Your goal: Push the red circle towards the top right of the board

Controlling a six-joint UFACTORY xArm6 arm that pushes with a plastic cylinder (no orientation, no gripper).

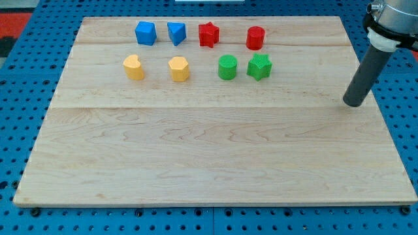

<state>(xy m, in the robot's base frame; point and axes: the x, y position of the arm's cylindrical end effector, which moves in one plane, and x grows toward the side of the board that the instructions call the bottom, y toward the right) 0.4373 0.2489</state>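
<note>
The red circle stands on the wooden board near the view's top, right of centre. My tip rests on the board near its right edge, well to the right of and below the red circle, apart from every block. A red star sits to the left of the red circle. A green star sits just below the red circle, with a green circle to its left.
A blue cube and a blue block sit in the top row at the left. A yellow heart and a yellow hexagon sit below them. A blue pegboard surrounds the board.
</note>
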